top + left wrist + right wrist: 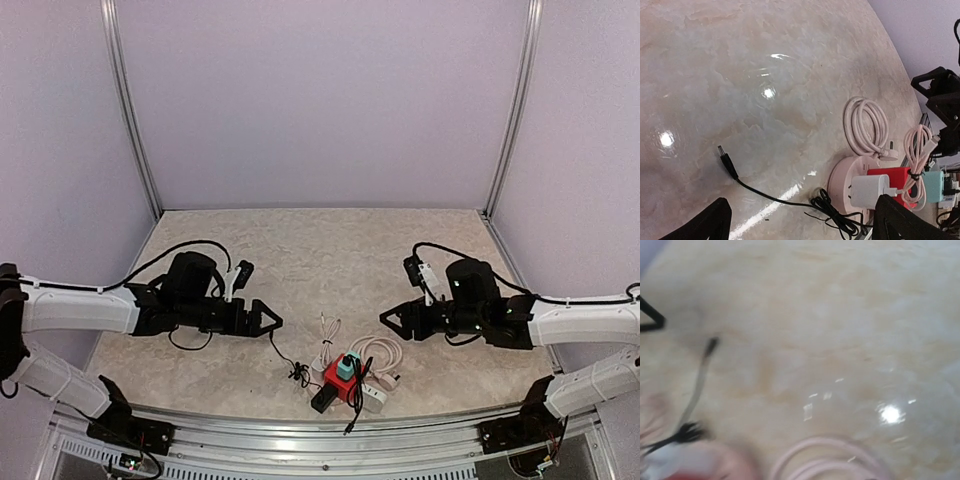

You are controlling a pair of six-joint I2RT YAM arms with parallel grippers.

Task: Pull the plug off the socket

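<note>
Nearest: aluminium rail (300,428) along the table's front edge, w/ both arm bases bolted at its ends.

Just past the rail, centre-front: the socket (333,377), a red cube, sits on the table w/ a teal plug (346,367) on its top face. A black plug (322,402) sticks out on its near-left side and a white charger (373,396) lies against its right. In the L wrist view another white block is pressed to the cube's face, w/ a round pale disc beside it.

Cables around it: pink cable coil (378,350) just behind-right, thin white cable (327,332) behind, and a black cable (292,368) bunched to the left, its free barrel end lying loose on the bare top.

Next back: L gripper (272,320), left of the cluster, apart from it. Its fingers (715,222) are spread wide w/ nothing btw them. R gripper (388,320) is right of the cluster, also clear of the socket. Can't tell how far its jaws are parted; R wrist view is too blurred and doesn't show its fingers. Nothing seen in its grip.

Surface: table (300,250) is beige marbled, glossy. Bright light spots and a streak reflect in both wrist views.

Room: pale lilac-white wall panels (320,100) on three sides, plain, w/ aluminium posts (132,120) at the back corners.
</note>
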